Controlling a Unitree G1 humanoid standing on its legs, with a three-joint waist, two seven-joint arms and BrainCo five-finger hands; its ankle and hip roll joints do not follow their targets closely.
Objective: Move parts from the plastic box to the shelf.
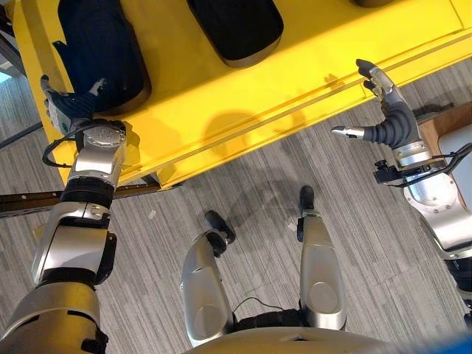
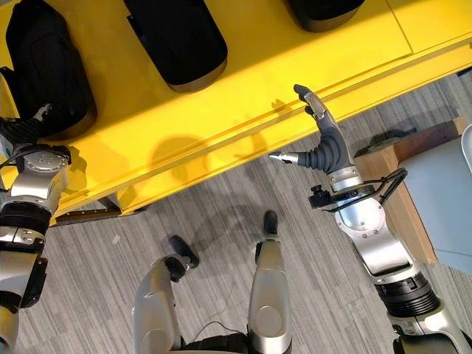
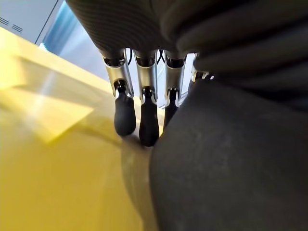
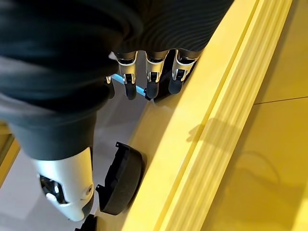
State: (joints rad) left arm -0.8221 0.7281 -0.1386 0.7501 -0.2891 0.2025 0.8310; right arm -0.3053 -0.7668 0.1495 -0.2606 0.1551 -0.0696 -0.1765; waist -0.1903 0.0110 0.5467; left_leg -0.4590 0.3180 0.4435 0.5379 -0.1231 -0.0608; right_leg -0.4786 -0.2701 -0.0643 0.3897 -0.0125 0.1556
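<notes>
Three dark, rounded moulded plastic parts lie on the bright yellow shelf (image 1: 243, 103): one at 10 o'clock (image 1: 103, 44), one at 12 o'clock (image 1: 240, 26), and the edge of a third at 1 o'clock (image 2: 324, 11). A pale grey-blue plastic box can be made out at the right edge, beside the right arm.

Left hand (image 1: 66, 107), at 9 o'clock, sits on the shelf against the 10 o'clock part. In the left wrist view its fingers (image 3: 126, 113) run straight, close together, dark tips on the yellow surface beside the part's curved flank (image 3: 231, 159). Not curled round it as far as I can tell; thumb hidden.

Right hand (image 1: 387, 114), at 3 o'clock, hangs empty above the shelf's front lip (image 4: 207, 139), fingers spread and relaxed, thumb out sideways. Holds nothing. A further dark part (image 4: 120, 178) shows beyond the lip in the right wrist view.

Risks, as judged:
- Left fingers rest alongside the part rather than gripping it. Pulling the hand away at an angle could drag or nudge the part toward the shelf's near-left edge, which is close.
- Smooth, domed shell likely slides easily on the glossy yellow surface.
- Right hand's spread fingers hover just over the ridged lip; a downward or forward move could catch a fingertip on it.
</notes>
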